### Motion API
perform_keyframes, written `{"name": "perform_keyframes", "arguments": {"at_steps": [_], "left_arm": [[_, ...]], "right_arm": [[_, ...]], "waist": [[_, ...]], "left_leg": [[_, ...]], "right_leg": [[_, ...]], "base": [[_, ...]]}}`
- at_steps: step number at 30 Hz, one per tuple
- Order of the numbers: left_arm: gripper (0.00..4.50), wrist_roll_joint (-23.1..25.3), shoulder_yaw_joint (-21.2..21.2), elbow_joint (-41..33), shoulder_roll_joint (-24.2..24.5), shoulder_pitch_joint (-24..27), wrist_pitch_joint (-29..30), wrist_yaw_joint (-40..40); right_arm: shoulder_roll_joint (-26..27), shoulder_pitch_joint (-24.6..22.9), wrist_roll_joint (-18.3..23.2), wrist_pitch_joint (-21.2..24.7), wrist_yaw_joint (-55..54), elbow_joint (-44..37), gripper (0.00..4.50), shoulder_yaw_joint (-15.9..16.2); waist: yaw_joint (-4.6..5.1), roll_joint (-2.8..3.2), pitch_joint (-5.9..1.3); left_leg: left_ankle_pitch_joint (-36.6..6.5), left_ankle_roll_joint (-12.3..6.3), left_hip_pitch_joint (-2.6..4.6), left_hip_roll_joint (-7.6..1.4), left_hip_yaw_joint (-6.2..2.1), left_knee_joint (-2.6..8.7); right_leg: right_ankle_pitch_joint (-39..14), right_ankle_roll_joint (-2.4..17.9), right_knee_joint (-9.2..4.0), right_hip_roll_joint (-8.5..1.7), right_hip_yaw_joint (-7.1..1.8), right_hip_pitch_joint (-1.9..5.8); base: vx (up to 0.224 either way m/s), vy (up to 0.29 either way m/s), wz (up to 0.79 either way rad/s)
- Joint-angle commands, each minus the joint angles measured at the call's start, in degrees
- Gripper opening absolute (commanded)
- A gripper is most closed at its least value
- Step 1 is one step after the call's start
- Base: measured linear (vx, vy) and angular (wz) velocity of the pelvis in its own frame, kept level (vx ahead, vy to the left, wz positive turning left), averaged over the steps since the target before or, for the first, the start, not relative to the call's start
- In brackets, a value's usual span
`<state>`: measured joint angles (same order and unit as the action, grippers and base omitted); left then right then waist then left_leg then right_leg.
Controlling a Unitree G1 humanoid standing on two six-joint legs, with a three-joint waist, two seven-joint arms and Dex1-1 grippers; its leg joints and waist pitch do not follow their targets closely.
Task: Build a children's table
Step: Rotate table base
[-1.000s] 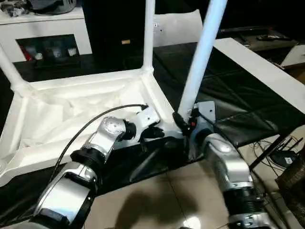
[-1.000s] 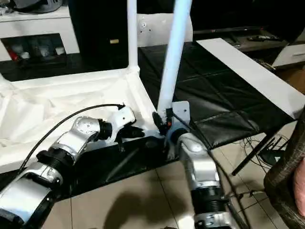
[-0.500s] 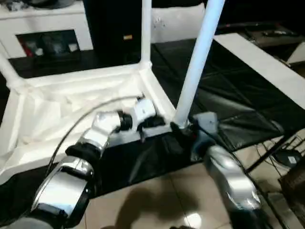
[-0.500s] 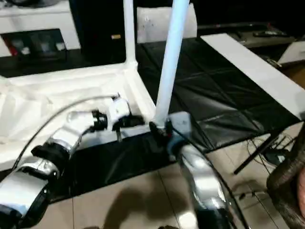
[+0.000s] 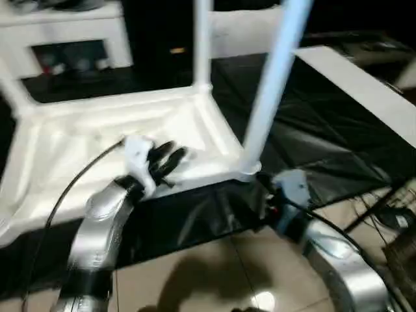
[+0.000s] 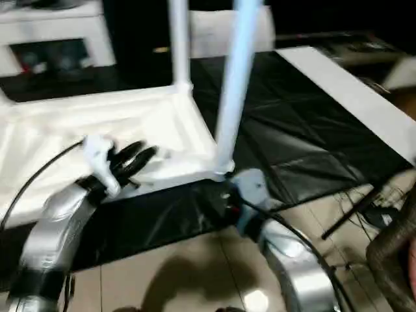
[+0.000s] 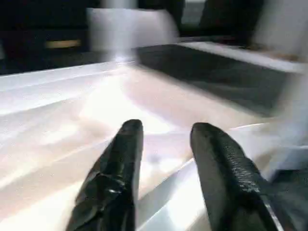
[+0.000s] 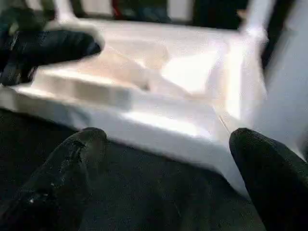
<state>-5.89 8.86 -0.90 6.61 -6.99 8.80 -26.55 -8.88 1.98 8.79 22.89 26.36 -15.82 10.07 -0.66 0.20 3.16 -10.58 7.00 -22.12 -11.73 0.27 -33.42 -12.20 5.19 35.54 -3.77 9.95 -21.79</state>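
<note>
While upturned, table (image 5: 97, 140) lies under left tool (image 5: 168, 160).

Silver forearms (image 5: 97, 221), black cable (image 5: 62, 198), black jaws, white wrist housing (image 5: 136, 151)

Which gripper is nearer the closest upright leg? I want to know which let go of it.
Right. The right gripper sits open just below the near leg base; the left gripper hovers open over the tabletop underside, farther off.
</note>
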Motion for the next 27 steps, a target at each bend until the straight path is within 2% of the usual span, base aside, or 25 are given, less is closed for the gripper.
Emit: {"name": "perform_keyframes", "arguments": {"at_steps": [1,2,3,4,5,6,7,8,9,10,11,12,13,14,15,16,17,18,19,20,21,22,24,26,27], "left_arm": [[2.1,1.33,1.34,-6.29,-2.27,1.86,3.28,5.59],[2.24,1.82,1.28,-9.09,-2.71,3.66,4.19,8.25],[2.24,1.9,1.23,-9.72,-2.83,4.08,4.56,8.96],[2.42,1.91,1.2,-9.87,-2.83,4.15,4.68,9.11],[2.49,2.09,0.75,-11.93,-2.88,5.05,6.35,11.28],[2.54,2.09,0.75,-11.93,-2.88,5.05,6.35,11.28],[2.61,3.08,0.53,-12.39,-3.13,5.35,7.28,12.76],[2.72,4.75,0.15,-13.48,-3.55,6.02,8.28,14.97],[2.72,5.09,0.1,-13.62,-3.62,6.15,8.19,15.3],[2.72,6.06,0.64,-14.7,-4.45,6.74,9.02,16.97],[2.83,6.64,1.29,-15.47,-4.95,7.24,9.27,17.95],[2.89,8.03,2.09,-17.42,-5.59,8.25,10.52,19.43],[2.89,8.73,2.21,-18.3,-5.69,8.68,11.08,19.88],[2.95,9.14,2.73,-19.01,-5.87,9.07,10.89,20.6],[3.05,8.93,4.44,-20.29,-6.49,9.7,10.54,22.52],[3.05,8.76,5.47,-20.84,-6.73,9.92,10.88,23.82],[3.05,8.63,6.17,-21.3,-6.84,10.08,11.35,24.94],[3.05,8.6,7.81,-22.09,-6.74,10.39,12.47,27.38],[3.05,8.87,9.38,-22.41,-6.47,10.54,12.74,29.07],[3.05,9.04,10.3,-22.19,-6.08,10.39,12.69,29.62],[3.05,9.13,10.75,-22.01,-5.81,10.27,12.66,29.86],[3.05,9.01,11.17,-21.79,-5.47,10.02,13.06,29.66],[3.05,8.71,11.82,-20.9,-4.59,9.27,13.41,29.17],[3.05,8.39,13.49,-16.63,-1.31,5.76,13.93,28.39],[3.05,8.21,13.9,-15.29,-0.25,4.66,13.87,28.2]], "right_arm": [[-0.7,1.4,-0.56,-1.13,0.21,1.52,4.5,-0.13],[-1.04,2.23,-0.36,-0.78,1.5,2.12,4.5,1.01],[-1.02,2.43,-0.46,-0.93,1.72,2.4,4.5,1.34],[-1.0,2.46,-0.44,-0.95,1.73,2.45,4.5,1.37],[-0.62,2.81,0.04,-1.19,1.92,3.03,4.5,1.67],[-0.62,2.81,0.04,-1.19,1.92,3.03,4.5,1.67],[-0.31,3.55,-0.35,-1.84,1.58,4.08,4.5,1.85],[0.08,4.76,-0.67,-2.25,1.5,5.56,4.5,2.1],[0.14,4.99,-0.62,-2.15,1.6,5.79,4.5,2.14],[0.29,5.54,-0.66,-2.19,1.77,6.43,4.5,2.24],[0.37,5.82,-0.36,-1.8,2.18,6.84,4.5,2.3],[0.74,5.98,-0.31,-2.45,1.82,7.6,4.5,2.11],[0.97,5.95,-0.41,-3.11,1.34,7.91,4.5,1.93],[0.74,6.01,-0.38,-3.56,1.8,8.26,4.5,2.18],[-0.32,6.37,-1.95,-3.78,1.75,9.4,4.5,3.15],[-0.6,6.59,-2.02,-3.64,2.13,9.91,4.5,3.38],[-0.7,6.78,-1.89,-3.56,2.51,10.31,4.5,3.46],[-0.03,7.57,-1.32,-4.25,2.45,11.41,4.5,2.82],[0.52,8.44,-1.25,-5.9,2.41,12.26,4.5,2.43],[0.63,8.85,-1.37,-5.59,2.29,12.39,4.5,2.57],[0.61,9.03,-1.47,-5.14,2.29,12.39,4.5,2.75],[0.84,9.17,-0.97,-4.97,2.98,12.43,4.5,2.86],[0.86,9.33,-0.14,-4.91,4.78,12.43,4.5,3.29],[-0.06,9.81,1.18,-5.89,7.75,12.39,4.5,4.79],[-0.26,9.94,1.29,-6.27,8.24,12.4,4.5,5.1]], "waist": [[0.9,1.2,-2.34],[0.12,-0.31,-1.86],[-1.66,-2.25,-1.79],[-3.26,-2.69,-1.91],[-4.82,-4.86,-1.6],[-5.27,-4.58,-1.08],[-6.13,-4.69,-1.69],[-7.08,-4.7,-2.54],[-7.54,-3.68,-2.6],[-7.61,-3.57,-2.42],[-7.59,-2.65,-2.47],[-7.0,-1.01,-2.37],[-6.53,-0.54,-2.54],[-5.58,0.38,-3.03],[-5.35,-0.28,-2.71],[-5.36,-1.36,-2.07],[-5.66,-1.38,-1.46],[-5.61,-2.32,-1.14],[-5.7,-2.36,-1.08],[-5.43,-2.55,-1.12],[-4.95,-2.47,-1.31],[-4.69,-2.47,-1.37],[-3.94,-2.48,-1.68],[-3.91,-2.75,-1.78],[-4.07,-2.56,-1.97]], "left_leg": [[-19.86,-17.02,2.04,-6.15,-6.85,8.82],[-19.46,-16.53,-0.18,-2.68,-5.28,8.26],[-16.56,-10.74,-2.4,3.97,-0.69,1.88],[-10.59,-7.83,0.05,5.55,2.99,-4.97],[-5.88,-6.19,-2.47,2.84,5.12,-7.74],[-6.75,-6.7,-2.44,2.15,5.03,-8.73],[-7.13,-6.82,-2.8,2.42,4.96,-8.76],[-9.62,-7.89,-4.29,1.41,3.5,-9.11],[-9.06,-7.52,-3.73,0.21,2.42,-9.17],[-8.01,-7.17,-3.01,-0.3,2.48,-8.23],[-3.56,-7.31,-2.09,-0.57,3.3,-5.56],[-0.17,-8.82,2.04,-1.93,4.57,-0.12],[0.36,-10.58,3.44,-4.9,3.27,1.72],[-1.49,-10.67,3.85,-10.94,1.28,3.81],[-7.84,-9.36,3.9,-9.58,2.23,4.12],[-13.14,-5.8,3.61,-6.6,4.3,3.65],[-16.89,-3.47,3.22,-5.13,5.41,3.67],[-20.72,-1.47,2.67,-3.26,6.28,3.62],[-21.45,-1.31,3.0,-3.03,6.3,3.5],[-21.5,-1.41,3.17,-2.98,6.29,3.47],[-20.99,-1.45,3.09,-3.03,6.03,3.75],[-21.0,-1.5,2.97,-3.12,5.92,3.92],[-20.3,-1.71,2.84,-3.53,5.64,4.33],[-19.87,-2.54,3.09,-3.23,5.9,4.17],[-18.58,-2.89,3.08,-2.98,6.04,4.02]], "right_leg": [[-11.41,13.17,2.82,-0.28,-3.02,0.96],[-11.67,15.07,1.14,-1.21,-5.24,1.85],[-19.05,15.15,-5.65,-5.55,-6.88,2.12],[-30.06,9.92,-9.72,-9.29,-4.89,1.02],[-44.65,-8.77,-10.6,-13.14,-6.37,2.73],[-45.37,-12.85,-10.31,-15.03,-6.76,2.63],[-42.53,-15.46,-9.42,-14.91,-7.84,3.36],[-30.53,-16.43,-7.76,-18.5,-9.76,5.8],[-19.32,-8.52,-8.13,-20.24,-8.99,6.21],[-14.78,-3.82,-8.46,-19.31,-7.31,6.16],[-7.68,3.47,-8.04,-15.42,-3.53,6.49],[-8.63,5.13,-7.62,-8.22,-1.65,4.38],[-6.86,3.28,-5.06,-5.55,-1.2,3.72],[-1.58,1.23,-0.38,-4.36,-2.75,2.67],[0.0,0.73,-0.27,-4.89,-4.71,1.84],[-0.54,2.65,-2.78,-6.36,-6.38,1.98],[-4.04,3.98,-4.04,-7.4,-7.15,2.29],[-15.86,3.47,-5.42,-8.09,-7.37,3.44],[-26.54,0.53,-7.06,-8.43,-7.38,3.26],[-29.12,-0.57,-7.57,-8.41,-7.4,3.05],[-29.5,-1.86,-7.68,-7.79,-7.13,3.2],[-28.52,-2.19,-7.57,-7.49,-7.02,3.24],[-22.67,-1.63,-7.03,-7.07,-6.99,3.27],[-21.39,-1.22,-6.94,-6.95,-7.24,2.88],[-20.21,-0.98,-6.77,-6.92,-7.27,2.86]], "base": [[0.037,-0.135,0.62],[0.01,-0.212,0.81],[-0.018,-0.23,0.79],[-0.018,-0.23,0.79],[-0.041,-0.192,0.55],[-0.026,-0.148,0.5],[-0.026,-0.148,0.5],[-0.009,-0.102,0.56],[-0.028,-0.058,0.6],[-0.028,-0.058,0.6],[-0.032,-0.016,0.56],[-0.019,0.04,0.4],[-0.019,0.04,0.4],[-0.019,0.068,0.2],[0.0,0.0,0.0],[0.0,0.0,0.0],[0.0,0.0,0.0],[0.0,0.0,0.0],[0.0,0.0,0.0],[-0.054,0.007,-0.1],[0.0,0.0,0.0],[0.0,0.0,0.0],[0.0,0.0,0.0],[0.0,0.0,0.0],[0.0,0.0,0.0]]}}
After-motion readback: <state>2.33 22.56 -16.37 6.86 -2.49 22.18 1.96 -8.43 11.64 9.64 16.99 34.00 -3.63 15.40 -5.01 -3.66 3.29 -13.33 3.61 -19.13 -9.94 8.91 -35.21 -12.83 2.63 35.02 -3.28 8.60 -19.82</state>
